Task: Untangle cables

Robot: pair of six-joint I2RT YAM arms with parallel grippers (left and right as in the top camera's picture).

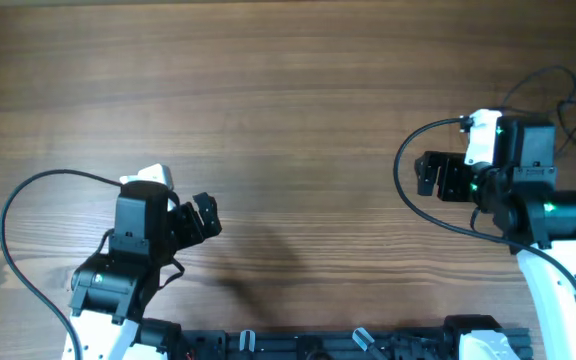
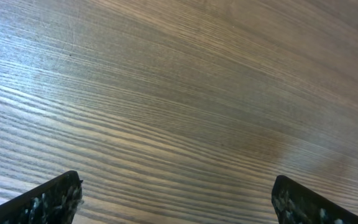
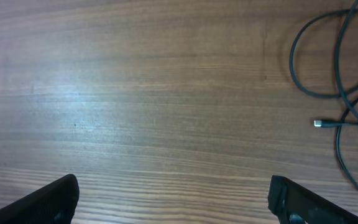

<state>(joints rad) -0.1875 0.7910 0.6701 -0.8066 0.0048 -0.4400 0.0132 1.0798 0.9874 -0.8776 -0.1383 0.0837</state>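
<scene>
Both arms over a wooden table (image 1: 288, 80). The right gripper (image 1: 423, 175) has its jaws spread wide and holds nothing; the left gripper (image 1: 206, 215), well apart from it across the table, is likewise wide and empty. The cables (image 1: 566, 100) lie behind the right gripper, beyond its wrist toward the table edge; the right wrist view shows them off to one side of that gripper as overlapping loops (image 3: 340, 96) with a silvery plug (image 3: 317, 123) lying free on the wood. No strand sits between the jaws of either gripper. Probable hazards: a grip taken where the loops cross would likely catch two strands at once, so that pulling tightens the tangle rather than opening it; the cords are thin and flat on the wood, so a shallow descent may close on nothing and a deep one may scrape the fingertips; the arm's own thicker cable (image 1: 400, 165) loops beside the right gripper and could snag on a turn toward the tangle; a pull outward could drag strands off the edge.
</scene>
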